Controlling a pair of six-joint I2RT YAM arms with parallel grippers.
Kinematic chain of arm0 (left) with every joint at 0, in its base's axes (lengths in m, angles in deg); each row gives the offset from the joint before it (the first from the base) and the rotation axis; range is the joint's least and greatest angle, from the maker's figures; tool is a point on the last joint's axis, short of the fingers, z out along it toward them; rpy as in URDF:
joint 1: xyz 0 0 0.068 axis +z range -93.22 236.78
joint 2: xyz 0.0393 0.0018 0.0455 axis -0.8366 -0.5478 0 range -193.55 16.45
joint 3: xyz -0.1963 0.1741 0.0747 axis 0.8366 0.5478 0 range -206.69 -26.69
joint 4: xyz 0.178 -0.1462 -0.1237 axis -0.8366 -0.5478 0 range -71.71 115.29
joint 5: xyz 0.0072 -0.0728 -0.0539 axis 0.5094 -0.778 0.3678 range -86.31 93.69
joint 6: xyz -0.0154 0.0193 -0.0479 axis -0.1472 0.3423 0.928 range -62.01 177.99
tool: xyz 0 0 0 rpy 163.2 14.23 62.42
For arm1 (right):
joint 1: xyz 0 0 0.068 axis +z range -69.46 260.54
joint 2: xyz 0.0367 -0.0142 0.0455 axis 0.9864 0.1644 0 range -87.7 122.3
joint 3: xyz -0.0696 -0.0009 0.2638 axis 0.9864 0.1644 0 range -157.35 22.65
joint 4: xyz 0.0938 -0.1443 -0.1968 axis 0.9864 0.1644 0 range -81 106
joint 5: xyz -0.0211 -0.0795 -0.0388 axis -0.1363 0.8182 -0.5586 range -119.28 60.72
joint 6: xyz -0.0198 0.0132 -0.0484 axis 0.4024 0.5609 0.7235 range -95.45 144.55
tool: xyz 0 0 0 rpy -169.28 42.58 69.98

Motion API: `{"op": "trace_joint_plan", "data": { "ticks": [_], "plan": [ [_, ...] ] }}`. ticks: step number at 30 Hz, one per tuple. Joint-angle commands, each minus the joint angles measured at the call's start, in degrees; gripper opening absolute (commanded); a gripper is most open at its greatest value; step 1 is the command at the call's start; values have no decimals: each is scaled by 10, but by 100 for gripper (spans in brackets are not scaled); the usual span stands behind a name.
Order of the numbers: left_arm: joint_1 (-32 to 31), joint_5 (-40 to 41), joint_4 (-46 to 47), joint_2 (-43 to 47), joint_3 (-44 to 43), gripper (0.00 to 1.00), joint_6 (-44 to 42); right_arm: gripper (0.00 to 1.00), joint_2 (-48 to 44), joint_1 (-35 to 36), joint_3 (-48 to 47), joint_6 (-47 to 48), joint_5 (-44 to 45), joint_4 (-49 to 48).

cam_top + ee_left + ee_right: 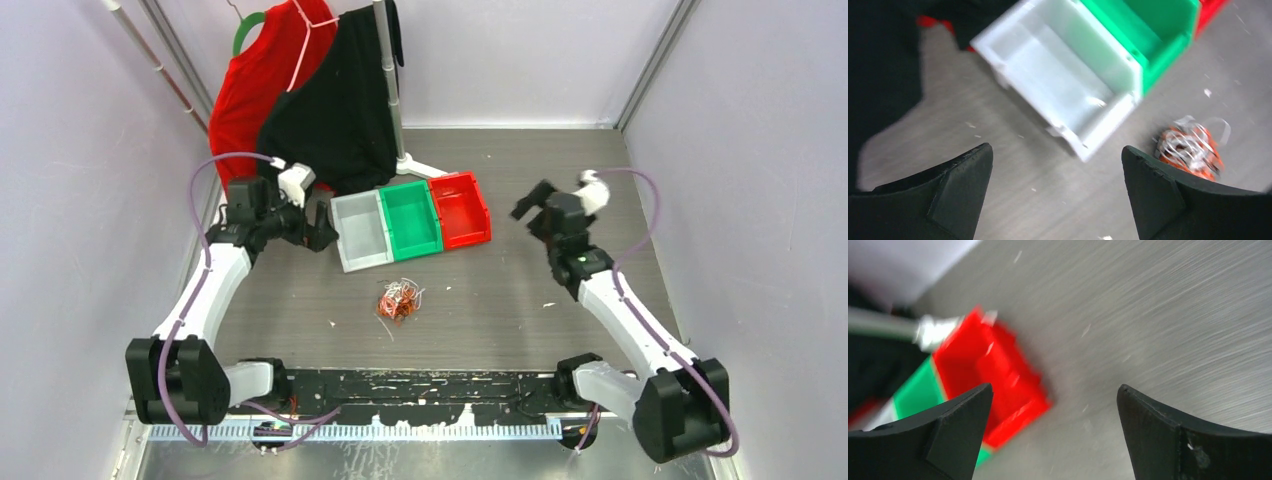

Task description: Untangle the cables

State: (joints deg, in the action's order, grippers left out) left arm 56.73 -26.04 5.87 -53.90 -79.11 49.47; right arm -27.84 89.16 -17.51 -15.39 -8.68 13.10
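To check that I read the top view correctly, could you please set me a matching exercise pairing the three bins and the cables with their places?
Things:
1. white bin
2. green bin
3. red bin
4. cables

Places:
A. between two other bins
B. loose on the table, nearer the arm bases than the row of bins
C. end of the row nearest the left gripper
D. end of the row on the side of the right gripper

Pairs: 1-C, 2-A, 3-D, 4-B
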Motion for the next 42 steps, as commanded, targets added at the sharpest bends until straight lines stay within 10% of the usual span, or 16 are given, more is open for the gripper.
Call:
{"op": "trace_joint_plan", "data": {
  "ticks": [1,19,42],
  "plan": [
    [-38,-88,-158,23,-24,100,-41,99,7,162,-55,35,23,94],
    [-186,-122,-129,-80,-16,98,32,79,176,505,-99,-150,65,149],
    [-223,-184,-74,-113,23,79,13,39,300,512,-142,-174,29,77]
  ]
}}
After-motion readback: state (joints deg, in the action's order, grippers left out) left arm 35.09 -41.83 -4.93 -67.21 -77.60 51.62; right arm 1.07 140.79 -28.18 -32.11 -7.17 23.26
